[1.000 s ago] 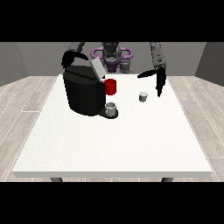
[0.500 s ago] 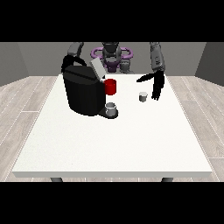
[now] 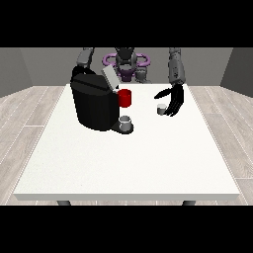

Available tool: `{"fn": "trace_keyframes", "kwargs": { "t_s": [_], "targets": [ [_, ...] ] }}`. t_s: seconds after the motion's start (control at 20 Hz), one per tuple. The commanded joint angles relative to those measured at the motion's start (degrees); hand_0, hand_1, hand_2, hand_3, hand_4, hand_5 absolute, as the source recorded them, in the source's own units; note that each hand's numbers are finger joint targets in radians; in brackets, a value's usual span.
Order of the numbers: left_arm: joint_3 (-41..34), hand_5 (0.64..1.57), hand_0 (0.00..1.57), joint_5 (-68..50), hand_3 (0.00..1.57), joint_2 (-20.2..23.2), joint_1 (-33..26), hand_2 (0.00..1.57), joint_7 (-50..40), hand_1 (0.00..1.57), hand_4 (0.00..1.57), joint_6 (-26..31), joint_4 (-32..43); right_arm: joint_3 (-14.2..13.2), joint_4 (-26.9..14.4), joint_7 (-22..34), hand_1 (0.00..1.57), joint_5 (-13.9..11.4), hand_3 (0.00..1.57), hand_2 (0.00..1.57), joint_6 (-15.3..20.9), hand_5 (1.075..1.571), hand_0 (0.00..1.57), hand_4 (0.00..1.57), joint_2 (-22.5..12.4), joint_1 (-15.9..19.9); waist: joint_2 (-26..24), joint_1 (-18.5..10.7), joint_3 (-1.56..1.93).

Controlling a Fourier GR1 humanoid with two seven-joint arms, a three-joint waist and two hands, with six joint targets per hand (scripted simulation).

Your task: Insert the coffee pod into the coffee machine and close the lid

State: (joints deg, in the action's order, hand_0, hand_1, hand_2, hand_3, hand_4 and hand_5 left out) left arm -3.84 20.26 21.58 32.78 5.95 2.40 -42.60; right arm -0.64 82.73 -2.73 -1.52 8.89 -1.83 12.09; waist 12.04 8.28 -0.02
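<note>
One front cam, across table, facing robot, far.

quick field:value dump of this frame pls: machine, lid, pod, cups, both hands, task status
machine: bulky black coffee machine, on the large white table at the view's left
lid: grey flap tilted up, open
pod: small grey coffee pod standing on the table, right of the machine
cups: grey cup on the machine's base
hand at view's right: black hand just right of the pod, fingers relaxed, not holding it
hand at view's left: hidden behind the machine
task status: pod not yet grasped or inserted
</note>
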Motion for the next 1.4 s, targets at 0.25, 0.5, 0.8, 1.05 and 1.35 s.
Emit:
{"fn": "trace_keyframes", "kwargs": {
  "t_s": [0.25,0.5,0.8,1.05,1.35],
  "targets": [
    [2.4,1.571,0.65,7.2,0.53,1.7,2.8,0.79,3.9,0.65,0.0,-3.7,4.9,0.5,-0.7,0.6,0.0,-0.5,0.0,0.0,0.8,1.571,0.0,0.43,1.1,1.9,0.8,0.5,0.0],
    [-1.5,1.571,0.69,7.1,0.65,3.1,3.7,0.85,11.3,0.69,0.29,-10.9,8.9,3.1,2.8,-0.9,0.0,-1.3,0.0,0.0,2.9,1.571,0.0,0.52,1.8,0.2,5.2,2.3,-0.03],
    [0.6,1.571,0.97,11.4,0.86,0.3,3.5,1.09,11.4,0.97,0.32,-16.5,10.7,1.7,1.6,0.1,0.0,-0.3,0.0,0.0,1.9,1.571,0.0,0.51,1.8,1.8,4.0,1.5,-0.01],
    [1.8,1.571,1.03,13.9,0.89,3.5,4.7,1.11,10.2,1.03,0.29,-13.0,13.5,7.0,2.5,-2.1,0.0,1.3,0.0,0.0,6.0,1.571,0.0,0.51,1.8,-2.4,3.5,2.2,-0.01],
    [1.2,1.571,1.42,13.3,1.42,2.3,7.4,1.46,14.0,1.42,0.56,-10.9,12.1,-0.9,0.7,1.9,0.0,2.8,0.0,0.0,-0.1,1.571,0.0,0.43,-1.3,1.9,1.4,1.8,-0.01]
  ]
}}
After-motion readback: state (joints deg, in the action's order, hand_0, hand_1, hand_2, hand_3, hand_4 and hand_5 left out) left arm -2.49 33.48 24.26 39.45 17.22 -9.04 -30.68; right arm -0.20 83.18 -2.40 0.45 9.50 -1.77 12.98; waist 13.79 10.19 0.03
